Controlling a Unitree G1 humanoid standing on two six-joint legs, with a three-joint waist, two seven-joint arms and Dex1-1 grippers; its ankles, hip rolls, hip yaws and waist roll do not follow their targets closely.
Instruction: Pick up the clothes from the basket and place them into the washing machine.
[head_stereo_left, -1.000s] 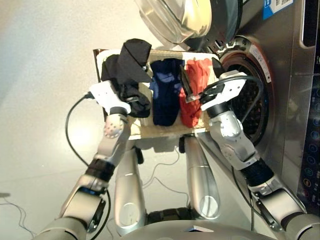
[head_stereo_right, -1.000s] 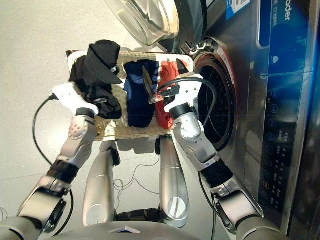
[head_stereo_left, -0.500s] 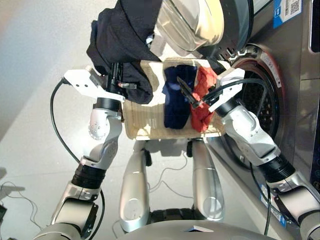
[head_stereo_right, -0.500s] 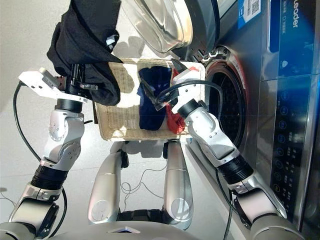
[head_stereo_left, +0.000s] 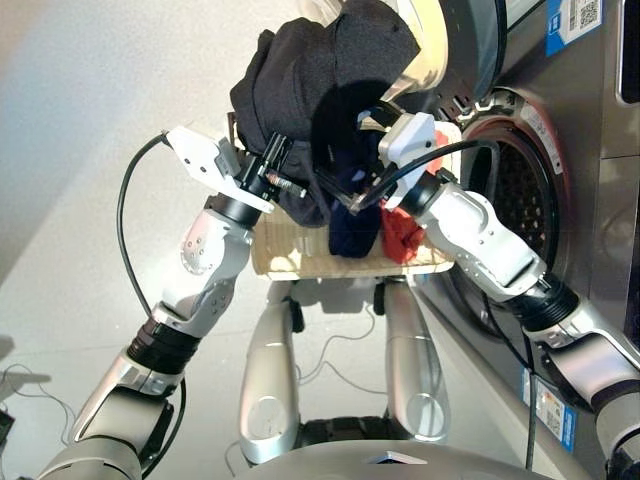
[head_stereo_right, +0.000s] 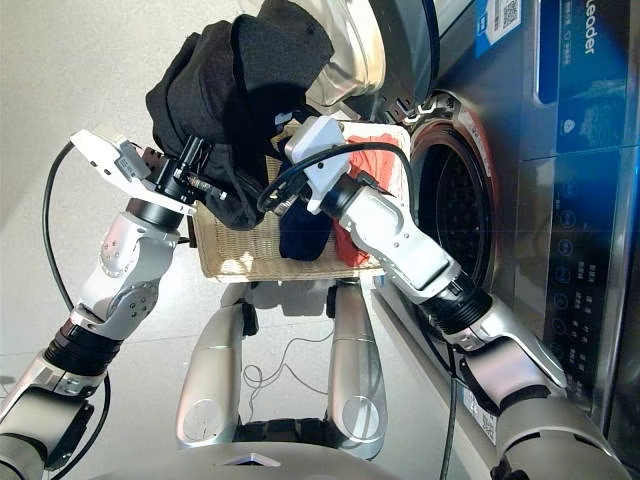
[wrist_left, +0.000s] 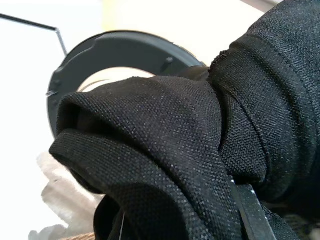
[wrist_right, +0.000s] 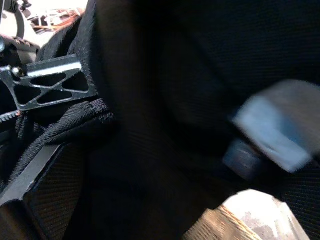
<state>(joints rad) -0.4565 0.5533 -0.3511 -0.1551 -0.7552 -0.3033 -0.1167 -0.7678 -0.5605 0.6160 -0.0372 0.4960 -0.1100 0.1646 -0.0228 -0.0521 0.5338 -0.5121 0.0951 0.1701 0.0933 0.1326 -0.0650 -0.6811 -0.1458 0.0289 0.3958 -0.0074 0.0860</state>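
Black garment bunched above the basket, clamped in the left gripper — navy and red remain in the basket. Left wrist: cloth fills most of the view. Right wrist: right gripper buried in cloth — grip unreadable; folds could snag it short of the drum.

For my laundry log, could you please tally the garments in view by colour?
Black soft fabric garment, lifted above the cream woven wicker basket: 1
Navy blue fabric garment, in the basket: 1
Coral-red fabric garment, in the basket: 1
Total: 3
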